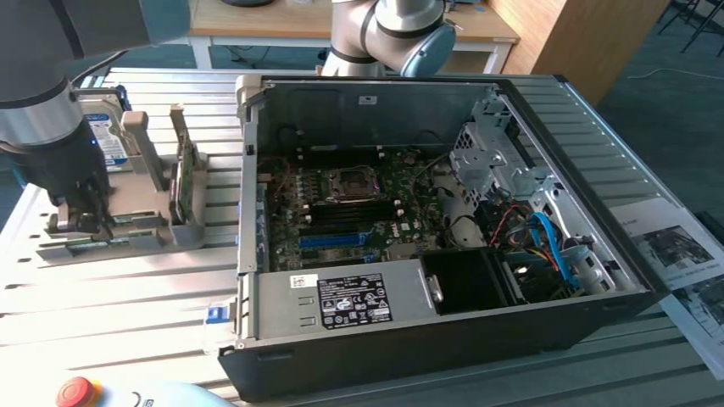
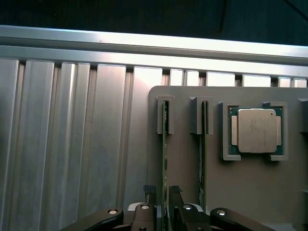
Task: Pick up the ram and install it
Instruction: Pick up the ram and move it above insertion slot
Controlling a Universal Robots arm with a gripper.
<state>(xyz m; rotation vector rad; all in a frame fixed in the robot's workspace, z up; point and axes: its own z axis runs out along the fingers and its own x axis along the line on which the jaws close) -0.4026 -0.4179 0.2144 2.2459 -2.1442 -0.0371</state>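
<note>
Exterior view's left: gripper (image 1: 75,222) low over gray holder (image 1: 136,240). Jaws spread, released, a finger either side of the ram (image 2: 164,144), which stands on edge in its slot. Second stick (image 2: 202,144) beside it, then processor (image 2: 256,130). Exterior view's right: open computer case (image 1: 396,356).

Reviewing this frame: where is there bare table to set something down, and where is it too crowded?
Free: the slatted table between the grey holder, the computer case and the red button. Crowded: the holder, with the ram upright in its slot and the gripper over it, and the case's inside.
</note>
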